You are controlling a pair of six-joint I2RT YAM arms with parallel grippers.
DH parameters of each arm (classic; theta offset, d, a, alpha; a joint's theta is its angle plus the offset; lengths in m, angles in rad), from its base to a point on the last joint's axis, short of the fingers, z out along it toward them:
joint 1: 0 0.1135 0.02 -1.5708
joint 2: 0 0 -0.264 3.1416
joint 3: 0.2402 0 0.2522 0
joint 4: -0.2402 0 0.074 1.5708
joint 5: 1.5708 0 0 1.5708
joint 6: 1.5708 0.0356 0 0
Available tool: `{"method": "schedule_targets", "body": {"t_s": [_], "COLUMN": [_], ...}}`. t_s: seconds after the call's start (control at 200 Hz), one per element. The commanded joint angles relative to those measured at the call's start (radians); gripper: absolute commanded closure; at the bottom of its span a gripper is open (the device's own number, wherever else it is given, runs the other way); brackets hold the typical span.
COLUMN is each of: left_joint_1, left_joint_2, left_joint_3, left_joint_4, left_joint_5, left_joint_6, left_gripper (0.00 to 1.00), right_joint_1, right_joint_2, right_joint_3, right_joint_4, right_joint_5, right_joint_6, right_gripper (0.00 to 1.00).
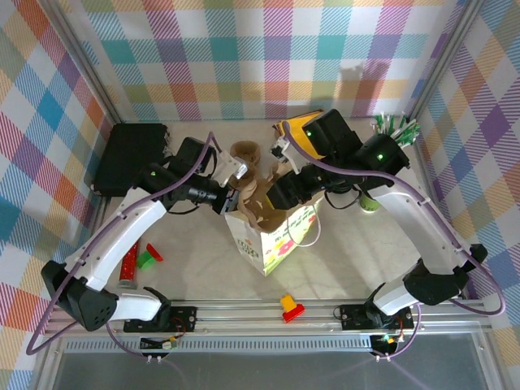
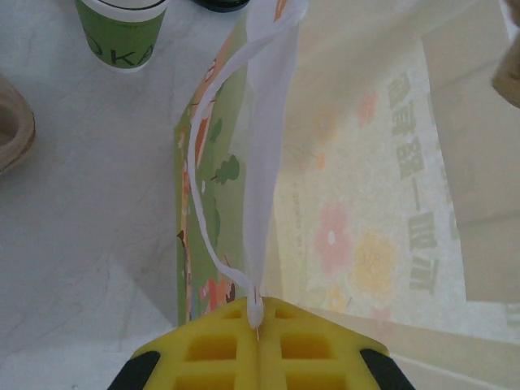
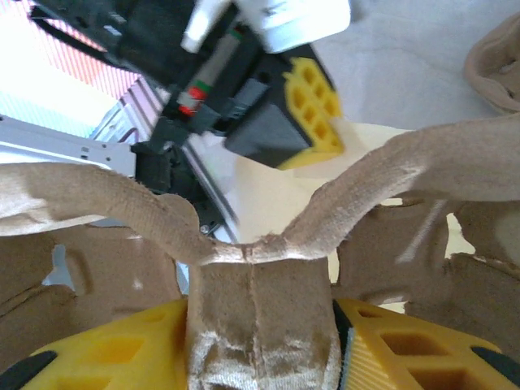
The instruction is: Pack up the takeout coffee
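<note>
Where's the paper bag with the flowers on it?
In the top view the paper bag stands in the middle of the table. The left gripper pinches its rim, and the brown cup carrier in the right gripper sits at its mouth.

Little could be read. In the left wrist view, a paper cup (image 2: 122, 36) carried dark capital letters across its green band. "OKA" was legible, and the rest of the word ran off round the cup's curve. The paper bag (image 2: 366, 203) bore a column of green characters on its wall. They were seen from inside through the paper, so they appeared reversed and faint. They looked like East Asian script with a long dash among them, but they could not be made out. From the top camera, the bag (image 1: 272, 244) showed small coloured print on its outer side, too small and blurred to read.
</note>
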State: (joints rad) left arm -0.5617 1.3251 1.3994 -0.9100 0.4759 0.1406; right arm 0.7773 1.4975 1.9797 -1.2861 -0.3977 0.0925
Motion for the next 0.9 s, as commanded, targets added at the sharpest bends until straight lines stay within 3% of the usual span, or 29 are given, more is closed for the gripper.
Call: {"method": "schedule_targets", "body": {"t_s": [0.0, 0.3, 0.665, 0.9], "left_joint_1": [-0.008, -0.008, -0.007, -0.008], "left_joint_2": [0.02, 0.027, 0.048, 0.049], "left_joint_3": [0.016, 0.004, 0.009, 0.012], "left_joint_4": [0.026, 0.06, 0.053, 0.046], "left_joint_5": [0.004, 0.028, 0.052, 0.076], "left_joint_6": [0.08, 0.131, 0.178, 0.199], "left_gripper": [1.0, 1.0, 1.0, 1.0], "right_joint_1": [-0.021, -0.084, -0.103, -0.107], "right_joint_2": [0.0, -0.009, 0.007, 0.003], "right_joint_3": [-0.047, -0.213, -0.298, -0.33], "right_joint_4": [0.055, 0.119, 0.104, 0.144], "right_joint_5": [-0.098, -0.149, -0.049, 0.004], "right_joint_6": [-0.007, -0.03, -0.06, -0.001], "right_gripper": [0.53, 0.54, 0.54, 0.55]}}
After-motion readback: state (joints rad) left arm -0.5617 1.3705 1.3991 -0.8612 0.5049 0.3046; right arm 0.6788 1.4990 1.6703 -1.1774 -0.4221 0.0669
